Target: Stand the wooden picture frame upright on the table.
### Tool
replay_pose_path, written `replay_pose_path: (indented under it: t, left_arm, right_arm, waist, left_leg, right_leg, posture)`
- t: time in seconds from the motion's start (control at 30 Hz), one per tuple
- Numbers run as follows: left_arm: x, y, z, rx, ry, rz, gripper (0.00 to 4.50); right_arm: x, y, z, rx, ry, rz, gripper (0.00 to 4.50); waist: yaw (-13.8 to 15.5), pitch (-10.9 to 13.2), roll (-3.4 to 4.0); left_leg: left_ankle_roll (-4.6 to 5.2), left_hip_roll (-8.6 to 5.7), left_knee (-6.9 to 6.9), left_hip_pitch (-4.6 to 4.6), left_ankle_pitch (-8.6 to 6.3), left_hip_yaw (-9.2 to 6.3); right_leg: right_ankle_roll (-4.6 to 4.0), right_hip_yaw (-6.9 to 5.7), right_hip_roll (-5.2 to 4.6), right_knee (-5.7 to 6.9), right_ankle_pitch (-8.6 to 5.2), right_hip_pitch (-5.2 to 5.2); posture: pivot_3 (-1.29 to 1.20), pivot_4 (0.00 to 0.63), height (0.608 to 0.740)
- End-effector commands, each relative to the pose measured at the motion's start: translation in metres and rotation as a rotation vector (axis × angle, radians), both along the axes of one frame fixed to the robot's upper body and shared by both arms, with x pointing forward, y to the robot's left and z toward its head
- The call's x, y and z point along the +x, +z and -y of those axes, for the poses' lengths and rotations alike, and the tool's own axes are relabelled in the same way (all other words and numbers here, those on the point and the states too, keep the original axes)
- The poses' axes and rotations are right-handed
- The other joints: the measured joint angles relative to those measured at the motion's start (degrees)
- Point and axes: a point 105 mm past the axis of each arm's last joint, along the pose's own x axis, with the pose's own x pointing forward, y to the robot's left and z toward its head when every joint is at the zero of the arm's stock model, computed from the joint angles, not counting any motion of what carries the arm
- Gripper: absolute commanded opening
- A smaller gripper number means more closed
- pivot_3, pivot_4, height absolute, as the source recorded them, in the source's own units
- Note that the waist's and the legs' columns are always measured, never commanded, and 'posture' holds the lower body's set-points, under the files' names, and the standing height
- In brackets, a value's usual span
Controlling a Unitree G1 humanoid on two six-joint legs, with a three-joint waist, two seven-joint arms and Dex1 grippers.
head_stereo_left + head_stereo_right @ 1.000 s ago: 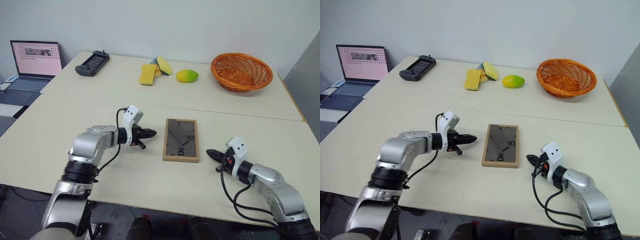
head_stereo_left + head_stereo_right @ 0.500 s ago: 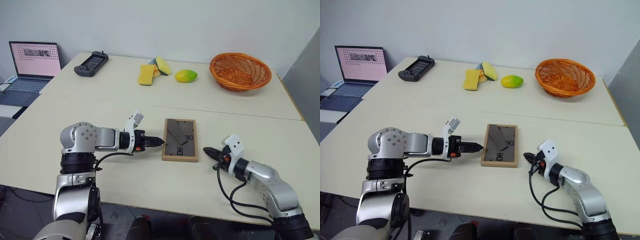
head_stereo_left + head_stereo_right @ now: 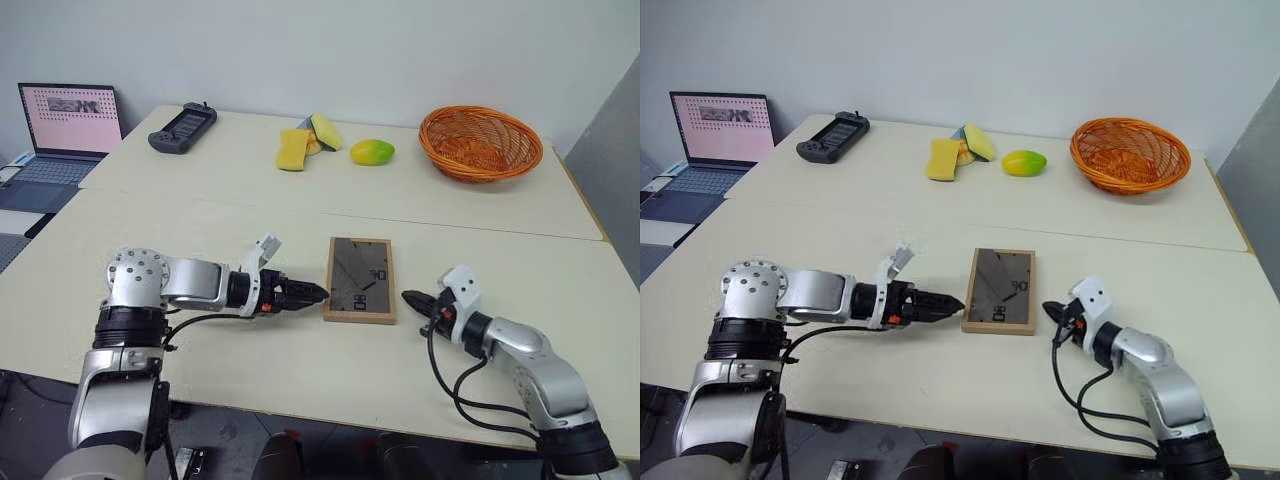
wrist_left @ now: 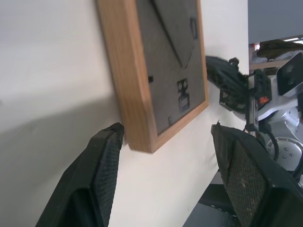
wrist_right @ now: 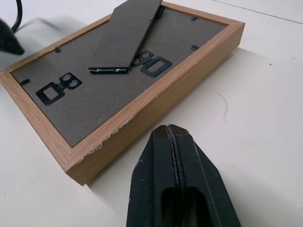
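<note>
The wooden picture frame (image 5: 156, 97) has a light, matt wood rim with visible grain, chipped rough along one edge; its back is dull dark grey board (the stand (image 5: 127, 35) looks like the same stiff card) with small black metal hangers. The bench (image 3: 300, 370) is smooth, pale and faintly sheened. The left claw (image 4: 175, 175) has black fingers (image 4: 248, 177) with finely textured pads; the right claw (image 5: 176, 189) is smooth black plastic. The basket (image 3: 481, 143) is woven orange wicker.

We see the frame (image 3: 360, 279) lying flat on the desk (image 3: 200, 240), dark grey back facing up, its hinged stand (image 5: 129, 39) folded against that back and slightly raised at one end. The rim is light wood, chipped along one edge. The desk is pale beige and smooth.
</note>
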Motion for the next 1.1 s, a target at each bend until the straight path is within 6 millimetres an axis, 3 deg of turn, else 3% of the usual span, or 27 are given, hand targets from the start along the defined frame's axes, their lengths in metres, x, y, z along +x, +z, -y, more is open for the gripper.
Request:
replay_pose_path:
  t: [0.03, 0.27, 0.63, 1.1]
  left_arm:
    - [-0.007, -0.001, 0.004, -0.007, -0.022, -0.023, 3.12]
    - [-0.002, -0.002, 0.009, -0.016, 0.043, -0.035, 3.12]
    - [0.005, -0.006, -0.001, -0.038, 0.165, -0.074, 3.12]
    - [-0.004, -0.031, -0.002, 0.0, 0.199, -0.143, 3.12]
  right_arm:
    - [0.003, 0.01, -0.008, 0.002, 0.027, 0.057, 0.0]
    - [0.0, 0.014, -0.028, 0.046, 0.05, 0.063, 0.0]
    - [-0.003, 0.011, -0.023, 0.049, 0.028, 0.051, 0.0]
    - [-0.002, 0.013, -0.027, 0.064, 0.026, 0.055, 0.0]
  waist:
    - [0.0, 0.0, 0.0]
    - [0.0, 0.0, 0.01]
    - [0.0, 0.0, 0.01]
    - [0.1, 0.0, 0.03]
  left_leg:
    - [0.0, 0.0, 0.0, 0.0, 0.0, 0.0]
    - [-0.01, 0.01, 0.0, 0.02, 0.01, 0.01]
    - [-0.02, 0.0, 0.0, 0.03, 0.01, 0.04]
    - [-0.03, 0.0, -0.01, 0.06, 0.02, 0.08]
  right_leg:
    - [0.0, 0.0, 0.0, 0.0, 0.0, 0.0]
    - [-0.01, 0.01, 0.0, 0.0, 0.0, 0.0]
    - [-0.02, 0.01, 0.0, 0.0, -0.01, 0.01]
    - [-0.03, 0.04, 0.0, -0.02, -0.02, 0.02]
  posture:
    - [0.0, 0.15, 0.74]
    - [0.0, 0.15, 0.74]
    - [0.0, 0.15, 0.74]
    - [0.0, 0.15, 0.74]
